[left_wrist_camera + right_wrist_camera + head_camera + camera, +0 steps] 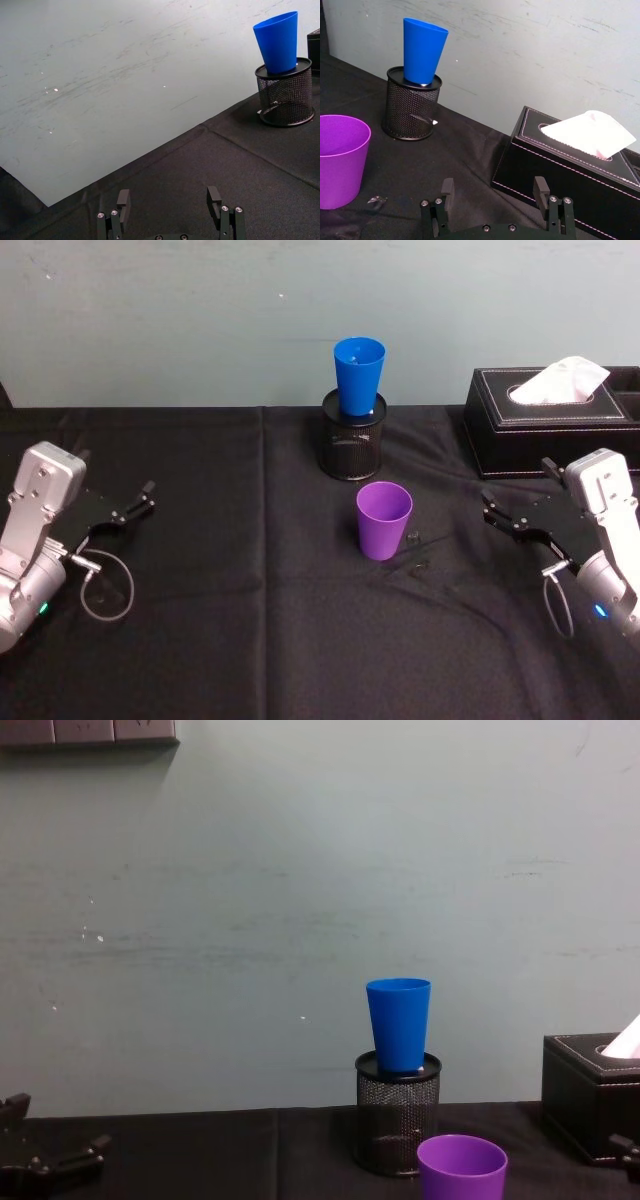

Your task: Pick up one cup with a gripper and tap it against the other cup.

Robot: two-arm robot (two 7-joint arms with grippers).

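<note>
**My Arms and Claws**

My left arm [32, 530] and right arm [610, 540] are silver-grey and boxy, each trailing a looped grey cable [131, 590]. My left gripper [168, 192] and right gripper [493, 182] are black, flat-fingered and silver-screwed.

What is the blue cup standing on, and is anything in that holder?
The blue cup stands upright on the black mesh pen holder, its base resting on the holder's flat, closed top. What lies inside the holder cannot be made out.
</note>
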